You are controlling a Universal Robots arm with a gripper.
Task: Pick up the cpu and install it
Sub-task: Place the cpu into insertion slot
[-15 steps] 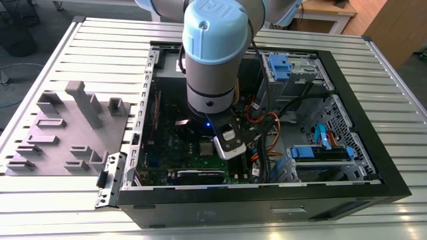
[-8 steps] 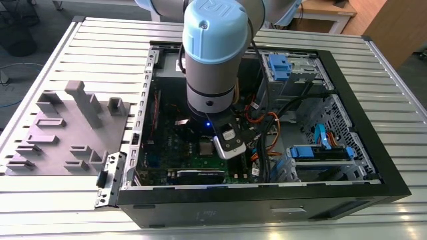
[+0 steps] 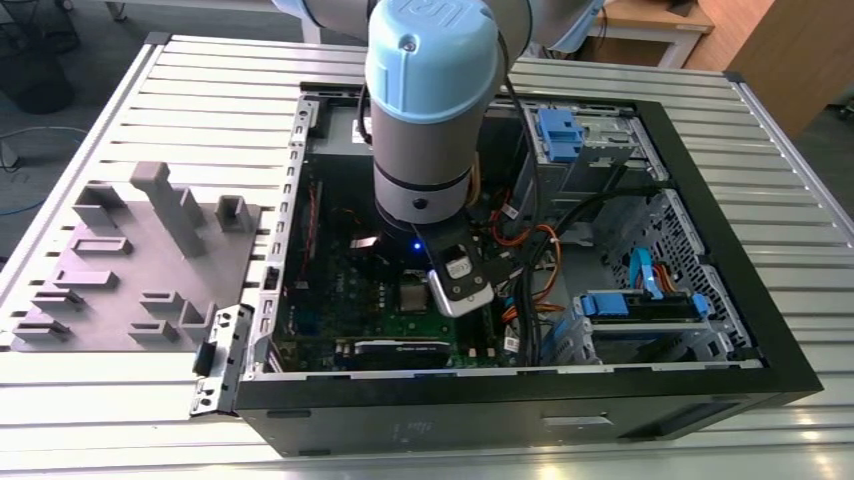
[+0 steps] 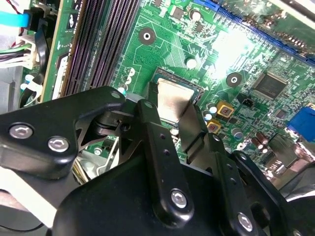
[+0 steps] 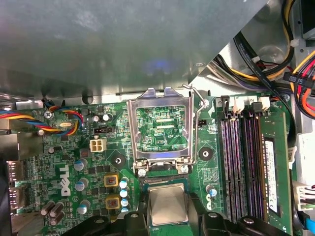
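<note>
Currently pinching the cpu [image 5: 167,202] by two opposite edges, gripper [image 5: 168,219] closed onto it. Holding it low over the green circuit board [image 5: 59,152], just beside the flipped-open socket frame [image 5: 133,128]; not telling whether seated or hovering. Judging this as the install step, calling for a level, square set-down. Lying flat, metal top facing up, edges running parallel to the frame; being square, showing no long axis.

place: robotics lab | evidence: slotted aluminium table [image 3: 187,90], opened computer case [image 3: 534,410], grey fixture blocks [image 3: 134,260], robot arm [image 3: 427,110]
</note>
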